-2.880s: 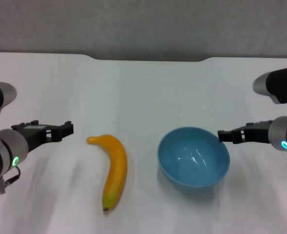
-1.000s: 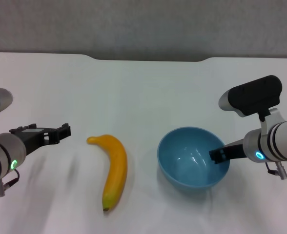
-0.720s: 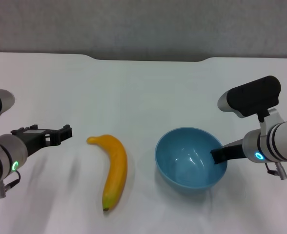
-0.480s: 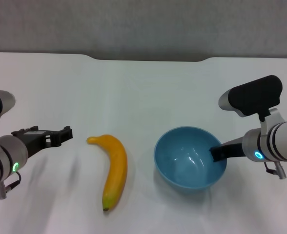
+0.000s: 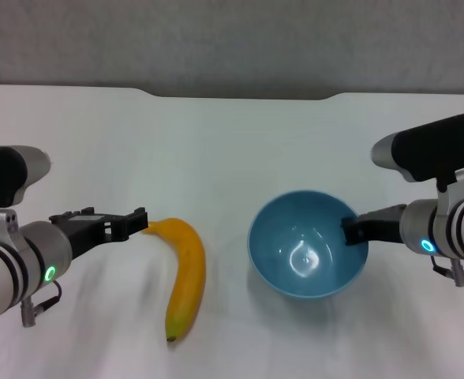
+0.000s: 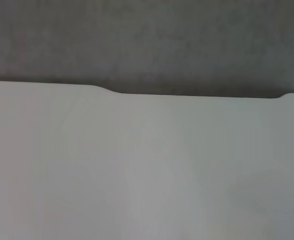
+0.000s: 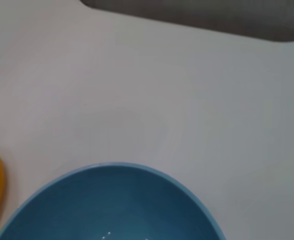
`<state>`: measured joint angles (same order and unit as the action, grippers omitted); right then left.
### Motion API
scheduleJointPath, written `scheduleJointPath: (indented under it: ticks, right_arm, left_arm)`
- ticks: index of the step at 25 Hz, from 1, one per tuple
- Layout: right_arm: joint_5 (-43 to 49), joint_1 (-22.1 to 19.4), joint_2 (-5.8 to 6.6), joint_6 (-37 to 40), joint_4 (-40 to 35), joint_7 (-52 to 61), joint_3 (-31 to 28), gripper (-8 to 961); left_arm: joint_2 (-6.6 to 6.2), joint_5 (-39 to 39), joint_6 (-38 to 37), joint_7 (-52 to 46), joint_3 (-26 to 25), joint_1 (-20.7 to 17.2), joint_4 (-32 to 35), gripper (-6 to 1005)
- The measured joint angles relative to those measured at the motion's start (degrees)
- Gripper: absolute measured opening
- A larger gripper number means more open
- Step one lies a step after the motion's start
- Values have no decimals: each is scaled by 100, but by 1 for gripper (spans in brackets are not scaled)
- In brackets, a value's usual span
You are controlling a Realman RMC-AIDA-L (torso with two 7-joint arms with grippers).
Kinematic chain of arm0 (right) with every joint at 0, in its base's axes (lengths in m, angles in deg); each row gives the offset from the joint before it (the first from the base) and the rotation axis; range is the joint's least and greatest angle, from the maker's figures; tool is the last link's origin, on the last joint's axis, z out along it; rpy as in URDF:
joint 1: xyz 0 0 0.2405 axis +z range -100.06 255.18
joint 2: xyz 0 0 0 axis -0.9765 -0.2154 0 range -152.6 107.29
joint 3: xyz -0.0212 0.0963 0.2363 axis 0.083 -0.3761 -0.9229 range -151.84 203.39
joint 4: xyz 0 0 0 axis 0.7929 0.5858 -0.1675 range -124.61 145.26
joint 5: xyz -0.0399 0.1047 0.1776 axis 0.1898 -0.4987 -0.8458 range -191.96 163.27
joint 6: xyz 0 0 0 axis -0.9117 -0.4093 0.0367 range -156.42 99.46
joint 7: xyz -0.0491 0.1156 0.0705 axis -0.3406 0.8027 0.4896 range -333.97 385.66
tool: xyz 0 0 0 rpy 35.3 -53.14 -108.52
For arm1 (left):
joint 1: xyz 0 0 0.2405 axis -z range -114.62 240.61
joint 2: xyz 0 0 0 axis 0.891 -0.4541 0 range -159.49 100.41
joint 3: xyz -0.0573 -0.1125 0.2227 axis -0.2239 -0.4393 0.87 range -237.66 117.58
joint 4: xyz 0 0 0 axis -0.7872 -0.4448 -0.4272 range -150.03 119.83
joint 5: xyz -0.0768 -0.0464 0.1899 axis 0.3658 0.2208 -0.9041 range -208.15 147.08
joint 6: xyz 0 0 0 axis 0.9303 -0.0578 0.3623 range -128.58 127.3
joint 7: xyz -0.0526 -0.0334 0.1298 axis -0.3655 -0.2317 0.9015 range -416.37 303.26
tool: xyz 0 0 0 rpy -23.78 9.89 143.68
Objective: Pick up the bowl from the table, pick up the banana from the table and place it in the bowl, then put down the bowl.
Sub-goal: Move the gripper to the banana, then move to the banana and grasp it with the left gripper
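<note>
1. Nearest you in the head view, the banana (image 5: 185, 278) lies flat on the table (image 5: 232, 150), dark tip toward you, stem end pointing away and to the left.
2. Your left gripper (image 5: 134, 222) hovers just beside the banana's stem end; whether its fingers are spread or closed you cannot tell.
3. Right of the banana and apart from it, the bowl (image 5: 306, 254) sits tilted toward the camera.
4. Your right gripper (image 5: 353, 230) pinches the bowl's right rim.
5. Farthest off, the table's notched edge meets a grey wall (image 5: 232, 39).
</note>
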<state>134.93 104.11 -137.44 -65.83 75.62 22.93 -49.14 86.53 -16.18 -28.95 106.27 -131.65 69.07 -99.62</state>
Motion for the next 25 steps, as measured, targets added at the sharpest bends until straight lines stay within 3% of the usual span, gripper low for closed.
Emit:
scheduleJointPath:
  ticks: [12, 25]
  right_arm:
    - [338, -635, 5, 239, 949, -116, -332, 36]
    - [456, -726, 1, 237, 1124, -123, -445, 36]
  left_arm:
    - [2, 218, -20, 4, 209, 122, 72, 876]
    - [39, 403, -177, -1, 737, 775, 618, 875]
